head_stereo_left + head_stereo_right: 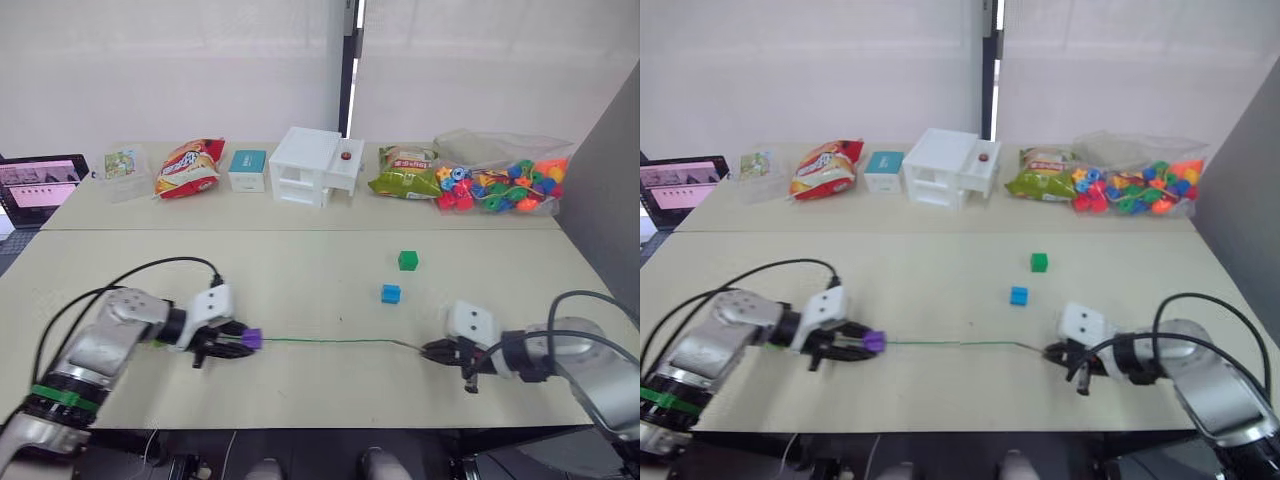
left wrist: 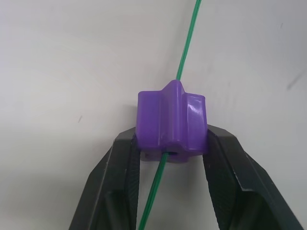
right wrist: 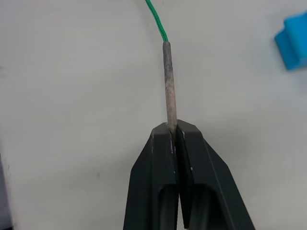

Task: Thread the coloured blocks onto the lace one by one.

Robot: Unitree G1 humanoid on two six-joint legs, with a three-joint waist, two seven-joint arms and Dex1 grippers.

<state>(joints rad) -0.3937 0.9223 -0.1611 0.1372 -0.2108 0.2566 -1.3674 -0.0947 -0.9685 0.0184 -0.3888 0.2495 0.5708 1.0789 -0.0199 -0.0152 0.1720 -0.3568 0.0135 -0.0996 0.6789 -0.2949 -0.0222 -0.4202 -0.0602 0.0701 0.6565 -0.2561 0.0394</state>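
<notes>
- Both sets of jaws are clamped: your left gripper (image 1: 232, 343) pinches a purple block (image 2: 171, 125) by its two sides, and your right gripper (image 3: 172, 132) is closed tight on the stiff grey tip (image 3: 168, 81) of the lace (image 1: 320, 341).
- That purple block is already on the lace; in the left wrist view the green cord enters the hole on its near face and comes out beyond it.
- From the purple block the lace runs nearly straight and low over the table (image 1: 300, 280) to the right gripper, so its long axis lies along the line between your two grippers.
- Coming moves turn on that line: you would likely slide the block along the cord, away from the tip, and keep the cord taut.
- Next candidates are the blue block (image 1: 391, 293) and the dark green block (image 1: 407, 260), both beyond the lace, toward the table's back, and nearer your right gripper than your left.
- Blue lies nearer the lace than green; the two are close but apart.
- Bare tabletop surrounds the lace on both sides; the near table edge is close behind both grippers, so keep your pulls sideways.
- Well beyond, along the back, sit a bag of beads (image 1: 500, 185), a white box (image 1: 312, 165) and a red snack bag (image 1: 188, 167), clear of your work.
</notes>
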